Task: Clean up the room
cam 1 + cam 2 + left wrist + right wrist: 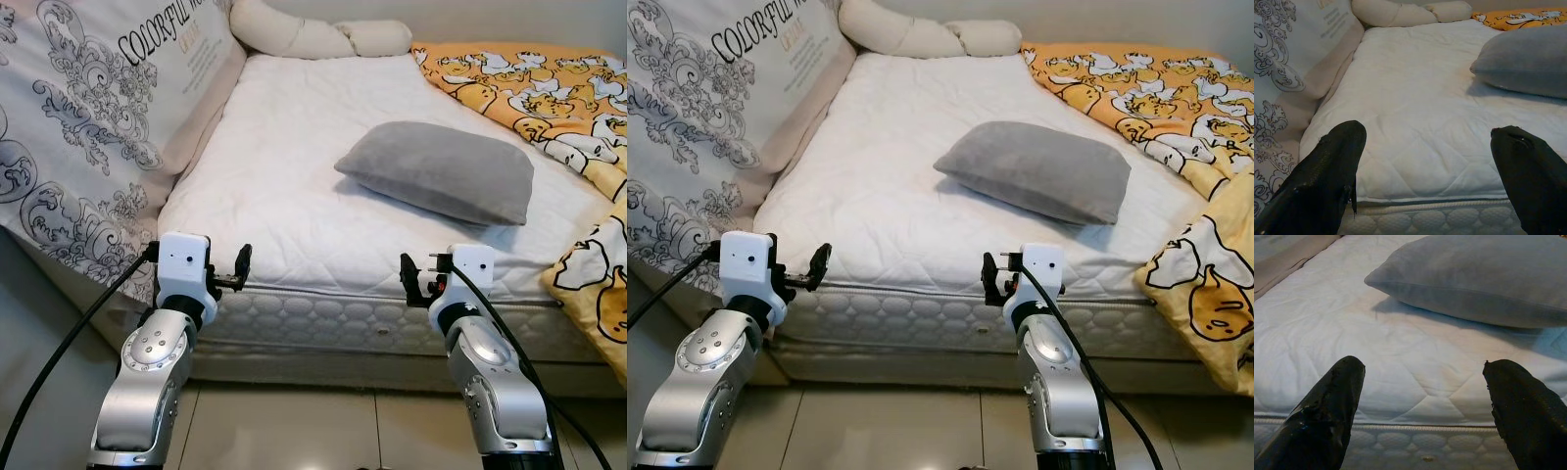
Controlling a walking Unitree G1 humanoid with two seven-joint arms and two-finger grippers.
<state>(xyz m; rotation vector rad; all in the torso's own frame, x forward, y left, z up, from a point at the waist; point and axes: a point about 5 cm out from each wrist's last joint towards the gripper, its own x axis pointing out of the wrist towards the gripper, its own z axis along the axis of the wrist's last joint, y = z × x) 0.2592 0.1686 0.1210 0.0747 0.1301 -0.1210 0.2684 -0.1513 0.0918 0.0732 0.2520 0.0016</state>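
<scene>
A grey pillow (436,168) lies slightly askew on the bare white mattress (284,166), right of its middle. An orange and yellow cartoon blanket (549,88) is bunched over the bed's right side and hangs off the near right corner. Both arms are raised in front of the mattress's near edge. My left gripper (1430,132) is open and empty, level with the mattress edge at its left part. My right gripper (1426,366) is open and empty too, just short of the edge, with the pillow a little beyond it.
A large white cushion with a black ornate print (88,117) leans along the bed's left side. A cream bolster (313,34) lies at the far end. Pale floor tiles (294,431) run between me and the bed base.
</scene>
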